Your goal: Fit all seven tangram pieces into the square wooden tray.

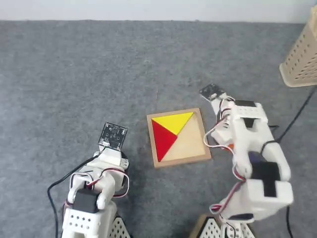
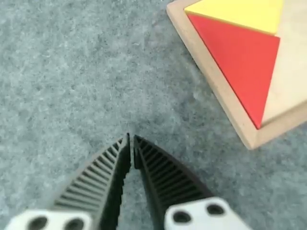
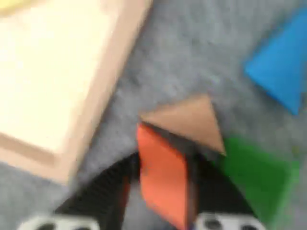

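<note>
The square wooden tray (image 1: pixel 157 161) lies mid-table with a yellow triangle (image 1: pixel 174 122) and a red triangle (image 1: pixel 163 139) in it; the rest of its floor is bare. My left gripper (image 2: pixel 130 140) is shut and empty over the grey mat, a short way from the tray's corner (image 2: pixel 249 140). My right gripper (image 3: pixel 163 158) is shut on an orange piece (image 3: pixel 163 187), just off the tray's edge (image 3: pixel 110 81). A brown triangle (image 3: pixel 189 120) touches the orange piece's tip. A green piece (image 3: pixel 256 175) and a blue triangle (image 3: pixel 283 72) lie beyond it.
A beige perforated basket (image 1: pixel 303 52) stands at the back right. The right arm (image 1: pixel 252 148) covers the loose pieces beside the tray. The left arm (image 1: pixel 106 166) sits near the front left, and cables trail by both bases.
</note>
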Controlling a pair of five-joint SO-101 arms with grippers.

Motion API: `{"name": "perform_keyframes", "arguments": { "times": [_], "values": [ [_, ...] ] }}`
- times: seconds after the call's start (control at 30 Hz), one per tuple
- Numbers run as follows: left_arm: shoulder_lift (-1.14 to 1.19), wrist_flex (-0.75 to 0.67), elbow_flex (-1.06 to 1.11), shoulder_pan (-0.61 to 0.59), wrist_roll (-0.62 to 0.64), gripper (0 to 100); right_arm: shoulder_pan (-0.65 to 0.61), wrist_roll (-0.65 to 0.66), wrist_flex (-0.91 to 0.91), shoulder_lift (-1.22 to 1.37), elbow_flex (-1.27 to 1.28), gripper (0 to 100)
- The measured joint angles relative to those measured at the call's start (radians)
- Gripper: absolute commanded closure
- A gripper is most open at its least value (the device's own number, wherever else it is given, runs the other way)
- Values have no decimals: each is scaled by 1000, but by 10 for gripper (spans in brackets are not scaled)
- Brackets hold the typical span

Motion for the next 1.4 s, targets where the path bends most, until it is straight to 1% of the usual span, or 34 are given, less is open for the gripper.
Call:
{"name": "perform_keyframes", "arguments": {
  "times": [0.2, 0.4, 0.57, 0.73, 0.8, 0.93, 1.07, 1.17, 1.27, 1.33, 1.4],
  "values": [
    [0, 0, 0, 0, 0, 988, 0, -193, 12, 12, -52, 991],
    [0, 0, 0, 0, 0, 988, 0, -338, 78, 18, -133, 991],
    [0, 0, 0, 0, 0, 988, 21, -422, 158, 20, -238, 991],
    [0, 0, 0, 0, 0, 988, 5, -497, 256, 20, -350, 991],
    [0, 0, 0, 0, 0, 988, -38, -519, 279, 20, -382, 991],
    [0, 0, 0, 0, 0, 988, -175, -551, 285, 20, -400, 991],
    [0, 0, 0, 0, 0, 988, -287, -575, 253, 32, -402, 991],
    [0, 0, 0, 0, 0, 988, -302, -640, 201, 38, -391, 991],
    [0, 0, 0, 0, 0, 988, -302, -651, 158, 38, -353, 991],
    [0, 0, 0, 0, 0, 988, -305, -626, 144, 38, -331, 991],
    [0, 0, 0, 0, 0, 988, -331, -549, 126, 38, -302, 991]
  ]
}}
